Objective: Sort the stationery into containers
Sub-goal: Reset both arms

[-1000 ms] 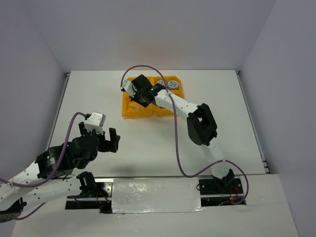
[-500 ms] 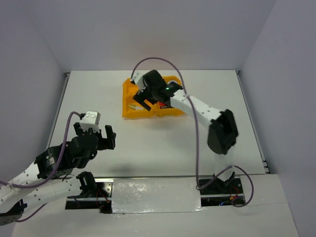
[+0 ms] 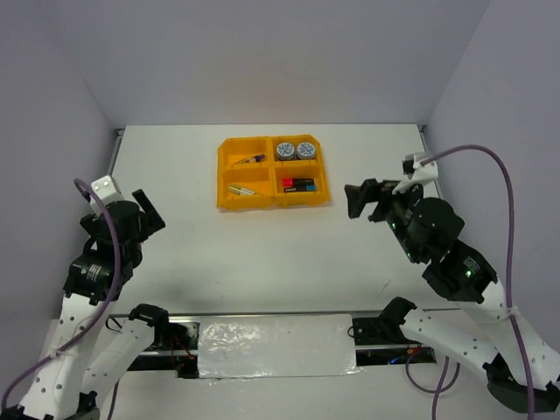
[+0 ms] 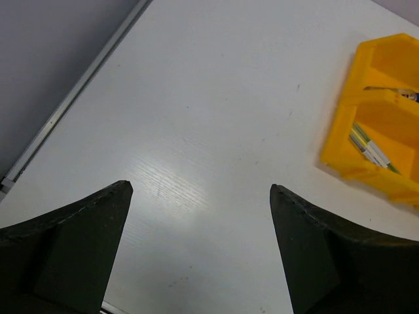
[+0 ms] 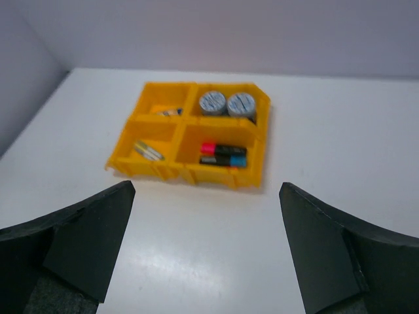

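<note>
The left end effector [image 4: 200, 188] and right end effector [image 5: 207, 188] both stand wide open, holding nothing. The tray [image 3: 221, 179] holds tape rolls [image 3: 285, 150] and highlighters [image 3: 299, 184].

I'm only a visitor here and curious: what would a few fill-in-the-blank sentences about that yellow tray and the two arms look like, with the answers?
1. The yellow tray is divided into ____ compartments.
2. Seen from the arms, the two tape rolls sit in its far-____ compartment.
3. The thin pens lie in its near-____ compartment.
4. The left gripper and the right gripper both stand ____, holding nothing.
Missing words: four; right; left; open.
</note>
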`<state>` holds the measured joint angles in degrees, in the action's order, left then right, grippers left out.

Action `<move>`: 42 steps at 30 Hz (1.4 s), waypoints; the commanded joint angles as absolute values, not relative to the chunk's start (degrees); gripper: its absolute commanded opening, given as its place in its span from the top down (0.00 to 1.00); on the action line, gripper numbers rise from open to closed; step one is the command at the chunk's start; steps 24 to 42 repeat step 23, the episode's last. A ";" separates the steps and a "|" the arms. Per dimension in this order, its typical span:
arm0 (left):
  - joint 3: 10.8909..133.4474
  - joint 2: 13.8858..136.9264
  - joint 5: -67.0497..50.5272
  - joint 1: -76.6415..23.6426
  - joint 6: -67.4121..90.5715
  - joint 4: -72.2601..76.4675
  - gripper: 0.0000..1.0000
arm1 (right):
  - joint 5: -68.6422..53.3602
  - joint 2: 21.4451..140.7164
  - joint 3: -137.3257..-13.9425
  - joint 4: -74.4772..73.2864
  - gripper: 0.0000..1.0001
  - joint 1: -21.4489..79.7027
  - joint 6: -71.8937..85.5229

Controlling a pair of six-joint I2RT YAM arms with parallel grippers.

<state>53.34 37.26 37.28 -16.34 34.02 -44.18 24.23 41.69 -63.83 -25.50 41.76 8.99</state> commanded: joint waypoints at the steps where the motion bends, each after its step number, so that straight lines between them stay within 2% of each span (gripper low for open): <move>1: 52.74 35.51 30.06 -10.73 29.54 -38.94 0.01 | 33.56 37.99 -58.46 -40.59 0.00 41.57 19.41; 6: 51.77 31.30 28.74 -10.63 28.91 -38.32 0.01 | 37.70 25.79 -54.32 -48.77 0.00 41.66 23.90; 12: 50.01 24.00 26.89 -10.63 29.00 -36.39 0.01 | 35.16 19.43 -52.47 -50.01 0.00 41.57 26.02; 42: 50.19 25.75 25.66 -10.63 29.09 -36.74 0.01 | 35.51 23.11 -53.00 -51.42 0.00 41.57 27.59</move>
